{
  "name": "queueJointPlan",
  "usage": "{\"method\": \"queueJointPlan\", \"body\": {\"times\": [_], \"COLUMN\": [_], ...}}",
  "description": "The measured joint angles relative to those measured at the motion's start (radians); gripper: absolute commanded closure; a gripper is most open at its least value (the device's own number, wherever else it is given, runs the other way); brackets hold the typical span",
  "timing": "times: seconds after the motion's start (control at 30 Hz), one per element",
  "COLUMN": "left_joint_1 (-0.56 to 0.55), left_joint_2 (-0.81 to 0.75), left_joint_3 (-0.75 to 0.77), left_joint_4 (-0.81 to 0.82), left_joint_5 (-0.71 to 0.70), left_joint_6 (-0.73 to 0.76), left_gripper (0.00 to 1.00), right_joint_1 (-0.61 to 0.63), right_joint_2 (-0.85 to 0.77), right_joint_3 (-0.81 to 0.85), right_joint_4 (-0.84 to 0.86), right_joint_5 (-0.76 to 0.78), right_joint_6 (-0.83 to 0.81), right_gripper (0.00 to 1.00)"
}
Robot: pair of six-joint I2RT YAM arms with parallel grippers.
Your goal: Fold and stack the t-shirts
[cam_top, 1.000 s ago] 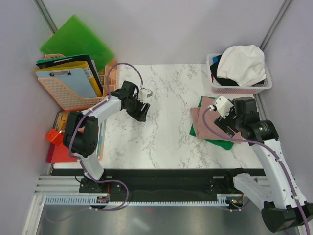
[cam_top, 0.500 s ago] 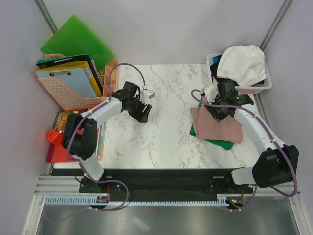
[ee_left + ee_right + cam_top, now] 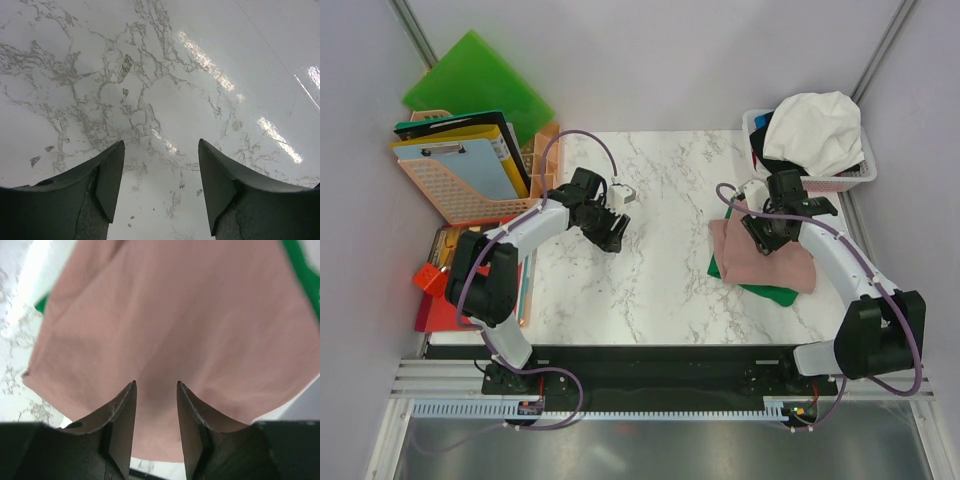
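A folded dusty pink t-shirt (image 3: 768, 262) lies on a folded green t-shirt (image 3: 777, 295) at the right of the marble table (image 3: 660, 290). My right gripper (image 3: 767, 228) hovers over the middle of the pink shirt. In the right wrist view its fingers (image 3: 156, 384) stand partly apart just over the pink cloth (image 3: 170, 315), with nothing between them and green cloth (image 3: 302, 275) at the corner. My left gripper (image 3: 610, 228) is open over bare marble at the centre left, its jaws (image 3: 161, 142) empty. A white t-shirt (image 3: 817, 128) is heaped over darker shirts in a basket (image 3: 810, 181).
A pink wire rack (image 3: 470, 195) holding clipboards and folders stands at the far left, with a green plastic folder (image 3: 480, 80) leaning behind it. Red items (image 3: 432, 282) lie on the table's left end. The basket sits at the far right corner.
My right arm has come down and a little left over the middle of the pink shirt, and its jaws have narrowed. The left arm has not moved.
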Motion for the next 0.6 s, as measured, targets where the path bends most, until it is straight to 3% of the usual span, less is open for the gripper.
{"method": "queueJointPlan", "body": {"times": [0.2,0.33,0.4,0.6], "left_joint_1": [-0.001,-0.005,-0.006,-0.007], "left_joint_2": [0.000,0.000,0.000,0.000], "left_joint_3": [0.000,0.000,0.000,0.000], "left_joint_4": [-0.004,-0.011,-0.012,-0.014], "left_joint_5": [0.000,0.000,0.000,0.000], "left_joint_6": [0.000,0.000,0.000,0.000], "left_gripper": [0.32,0.32,0.32,0.32], "right_joint_1": [-0.119,-0.134,-0.133,-0.146], "right_joint_2": [0.101,0.206,0.225,0.236], "right_joint_3": [-0.082,-0.109,-0.112,-0.112], "right_joint_4": [-0.020,-0.014,-0.017,-0.018], "right_joint_5": [-0.070,-0.112,-0.127,-0.147], "right_joint_6": [0.013,0.018,0.017,0.014], "right_gripper": [0.52,0.31,0.26,0.23]}}
